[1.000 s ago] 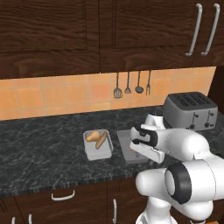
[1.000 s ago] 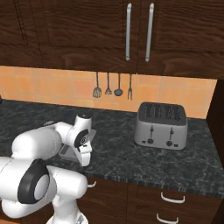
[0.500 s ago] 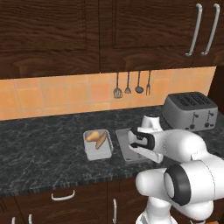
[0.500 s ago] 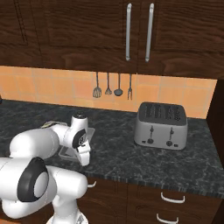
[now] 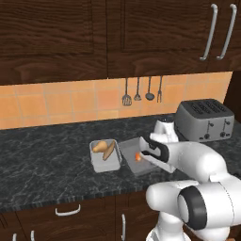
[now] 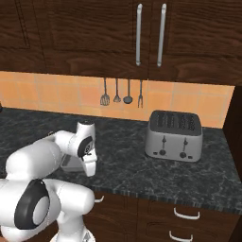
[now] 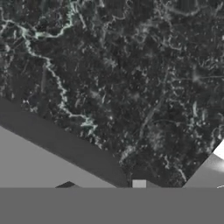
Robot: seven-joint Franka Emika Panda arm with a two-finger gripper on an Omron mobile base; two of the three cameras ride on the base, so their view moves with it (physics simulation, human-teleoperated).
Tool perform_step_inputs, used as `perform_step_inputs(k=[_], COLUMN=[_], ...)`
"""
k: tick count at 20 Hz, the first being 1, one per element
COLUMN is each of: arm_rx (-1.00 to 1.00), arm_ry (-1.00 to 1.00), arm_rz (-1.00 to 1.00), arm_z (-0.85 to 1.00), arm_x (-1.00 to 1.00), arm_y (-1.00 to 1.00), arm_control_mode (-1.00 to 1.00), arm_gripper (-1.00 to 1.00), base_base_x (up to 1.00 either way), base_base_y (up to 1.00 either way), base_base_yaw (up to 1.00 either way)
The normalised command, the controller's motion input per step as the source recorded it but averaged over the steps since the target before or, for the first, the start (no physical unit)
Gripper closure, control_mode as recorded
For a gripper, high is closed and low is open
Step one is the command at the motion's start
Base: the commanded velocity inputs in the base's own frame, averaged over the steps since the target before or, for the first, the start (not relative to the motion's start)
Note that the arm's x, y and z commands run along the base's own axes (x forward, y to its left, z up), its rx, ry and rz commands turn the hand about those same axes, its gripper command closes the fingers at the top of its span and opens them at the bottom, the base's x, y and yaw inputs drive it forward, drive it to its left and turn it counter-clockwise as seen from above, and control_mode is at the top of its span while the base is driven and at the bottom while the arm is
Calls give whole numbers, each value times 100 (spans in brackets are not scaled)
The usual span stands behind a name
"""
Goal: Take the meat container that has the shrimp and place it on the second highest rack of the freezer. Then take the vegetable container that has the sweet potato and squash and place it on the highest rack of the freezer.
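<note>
Now clamped narrow: two-finger gripper [image 5: 147, 151] on right rim of grey rectangular tray [image 5: 133, 163] holding tiny orange shrimp [image 5: 138, 157]; rim grip suits lifting. Sits on dark speckled counter [image 5: 47, 164], just beside second grey tray [image 5: 104, 162] with sweet potato [image 5: 108, 151].

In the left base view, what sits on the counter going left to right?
Vegetable container holding the sweet potato and squash → meat container with the shrimp → toaster.

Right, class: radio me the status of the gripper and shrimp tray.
Gripper shut on shrimp tray rim. Shrimp inside. Tray on counter. Path clear.
</note>
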Motion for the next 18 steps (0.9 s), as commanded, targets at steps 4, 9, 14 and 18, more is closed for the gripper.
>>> perform_step_inputs(k=[4, 9, 14, 18], arm_rx=[0, 3, 10, 17], arm_ry=[-26, -26, -13, 0], arm_rz=[-12, -16, -17, -10], arm_z=[5, 46, 61, 45], arm_x=[-30, -34, -72, -100], arm_y=[0, 0, -13, -13], arm_control_mode=[-100, -100, -100, -100], arm_gripper=[100, 100, 100, 100], base_base_x=[0, 0, 0, 0], base_base_y=[0, 0, 0, 0], base_base_yaw=[0, 0, 0, 0])
